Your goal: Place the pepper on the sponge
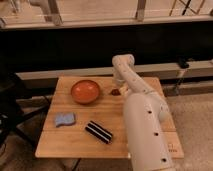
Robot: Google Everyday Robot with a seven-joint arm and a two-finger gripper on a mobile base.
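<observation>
One wooden table (70,142) is offering open boards left of the gripper (119,86), which is hanging near the far edge; open or closed, I cannot tell. The bowl (85,91) is sitting just left of it. The sponge (64,119) is lying well apart at front-left, and the pepper (116,92) is lying just beside the gripper.

Tool (119,84) by pepper (115,92) — right of bowl (85,91); sponge (64,119) front-left.

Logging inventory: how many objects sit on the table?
4: bowl back-centre, pepper right of it by the gripper, sponge front-left, striped block front-centre; arm may hide more.
</observation>
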